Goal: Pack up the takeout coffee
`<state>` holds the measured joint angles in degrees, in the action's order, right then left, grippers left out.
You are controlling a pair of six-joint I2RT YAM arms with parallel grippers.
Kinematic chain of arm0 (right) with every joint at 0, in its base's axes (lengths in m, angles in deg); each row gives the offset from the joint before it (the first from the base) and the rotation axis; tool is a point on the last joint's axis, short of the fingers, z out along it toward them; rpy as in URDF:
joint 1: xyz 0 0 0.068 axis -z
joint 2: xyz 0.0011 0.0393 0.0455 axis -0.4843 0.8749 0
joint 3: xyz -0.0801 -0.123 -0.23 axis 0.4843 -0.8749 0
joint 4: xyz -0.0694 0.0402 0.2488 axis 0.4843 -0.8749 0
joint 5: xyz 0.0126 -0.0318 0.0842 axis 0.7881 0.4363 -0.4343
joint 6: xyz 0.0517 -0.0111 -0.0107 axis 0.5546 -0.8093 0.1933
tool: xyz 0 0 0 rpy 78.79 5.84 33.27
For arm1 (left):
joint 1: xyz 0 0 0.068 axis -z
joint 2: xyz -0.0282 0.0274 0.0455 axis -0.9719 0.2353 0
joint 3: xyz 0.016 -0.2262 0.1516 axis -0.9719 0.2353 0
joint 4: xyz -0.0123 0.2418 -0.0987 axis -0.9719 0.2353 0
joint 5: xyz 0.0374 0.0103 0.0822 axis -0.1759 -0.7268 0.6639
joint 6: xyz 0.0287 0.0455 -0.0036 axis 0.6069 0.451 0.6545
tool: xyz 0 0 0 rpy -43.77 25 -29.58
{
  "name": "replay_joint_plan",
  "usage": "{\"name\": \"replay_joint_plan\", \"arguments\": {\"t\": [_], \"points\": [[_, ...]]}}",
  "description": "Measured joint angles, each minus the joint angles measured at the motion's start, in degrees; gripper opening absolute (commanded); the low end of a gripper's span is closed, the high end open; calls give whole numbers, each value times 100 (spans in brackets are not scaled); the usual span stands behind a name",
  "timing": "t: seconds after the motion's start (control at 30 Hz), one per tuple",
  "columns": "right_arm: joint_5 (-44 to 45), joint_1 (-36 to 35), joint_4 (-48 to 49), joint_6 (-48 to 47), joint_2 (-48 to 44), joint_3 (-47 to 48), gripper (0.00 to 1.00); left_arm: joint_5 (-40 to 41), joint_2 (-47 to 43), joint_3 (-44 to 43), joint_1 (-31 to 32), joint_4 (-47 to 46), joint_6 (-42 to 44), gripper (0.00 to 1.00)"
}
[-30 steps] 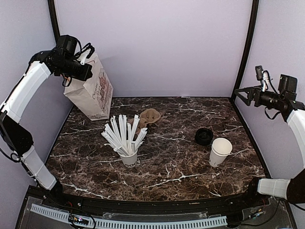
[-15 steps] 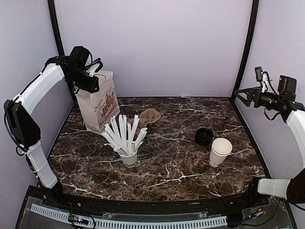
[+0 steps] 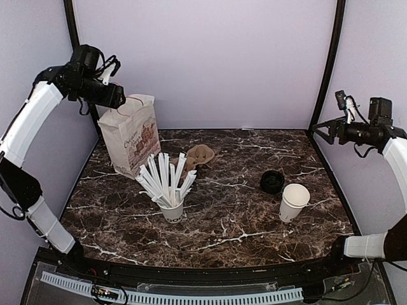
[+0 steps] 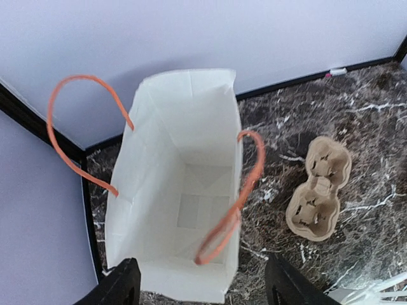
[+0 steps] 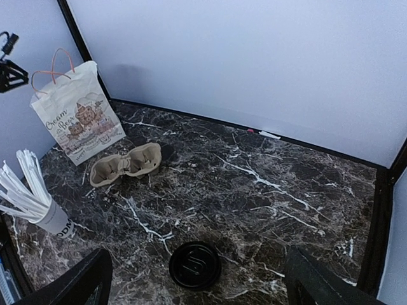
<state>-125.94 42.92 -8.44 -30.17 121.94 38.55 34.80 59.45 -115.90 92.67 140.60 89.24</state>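
Takeout coffee cup (image 3: 294, 201) is seen upright, long axis vertical, mouth uncovered, on the near-right of the table (image 3: 241, 229). Its black lid (image 3: 272, 182) is laid flat just beside it, on the far-left side. Right gripper (image 3: 321, 129) is held high over the right edge with jaws spread wide and nothing grasped; the cup lies below it and toward the near side, so the right arm is judged the nearer. Left gripper (image 3: 118, 96) is poised above the open paper bag (image 3: 130, 135) at far left, well apart from the cup, jaws parted, both bag handles ungripped.

Counted: 1 coffee cup, 1 lid, 1 bag, 1 straw cup (image 3: 172, 210), 1 cardboard carrier (image 3: 198, 155) with 2 wells.
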Motion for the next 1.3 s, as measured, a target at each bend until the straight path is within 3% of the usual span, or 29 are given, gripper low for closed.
{"name": "replay_joint_plan", "arguments": {"t": [0.23,0.4,0.6,0.83,1.07,1.3], "points": [[763,-415,-1851,-1731,586,815,69,-761,-1906,800,409,-828,-520,65],[1412,-999,-3147,-2804,984,824,55,-1193,-2422,1014,1440,-1322,-896,63],[2337,-1764,-3716,-3244,1010,466,39,-1060,-1700,1158,3171,-1801,-914,63],[2765,-2197,-3915,-3484,841,369,36,-848,-457,1412,4872,-2181,-719,64],[2726,-2712,-4400,-4140,87,31,36,-1036,-326,2374,5038,-3161,-1464,61],[2979,-3130,-4424,-4301,26,-472,31,-1108,144,2422,5034,-4017,-2157,63]]}}
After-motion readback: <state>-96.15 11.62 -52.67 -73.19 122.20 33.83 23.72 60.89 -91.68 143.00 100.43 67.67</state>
